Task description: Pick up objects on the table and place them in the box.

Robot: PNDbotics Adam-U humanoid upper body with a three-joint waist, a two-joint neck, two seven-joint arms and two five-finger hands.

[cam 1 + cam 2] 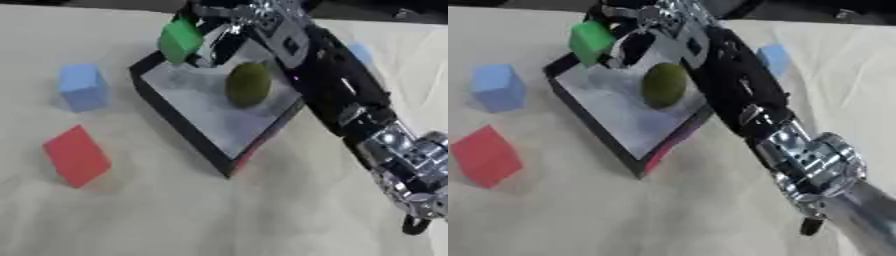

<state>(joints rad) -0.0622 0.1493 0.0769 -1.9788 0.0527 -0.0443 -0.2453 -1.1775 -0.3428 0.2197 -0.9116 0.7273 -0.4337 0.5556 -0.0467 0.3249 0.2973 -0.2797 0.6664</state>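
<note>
Green is what I am holding: my right hand (pixel 219 30) has its fingers curled round a green block (pixel 180 39), up over the far corner of the box (pixel 179 122). My arm comes in from the lower right and crosses the box's right side, hiding that edge.

Inside the box, on its pale grey floor, lies a dull olive-green ball (pixel 248 84), just beside my forearm. The box has black walls, and a strip of red shows at its near corner.

Out on the cream tablecloth (pixel 219 215), a blue block (pixel 83 86) sits left of the box, and a red block (pixel 76 156) lies nearer to me, well apart from both.

Only a sliver of a second blue block (pixel 773 58) peeks past my arm in the left eye view; the right eye view shows it clearly, on the cloth beyond the box's right side. That same view cuts the red block closer to its left edge.

My left hand shows in neither view.
</note>
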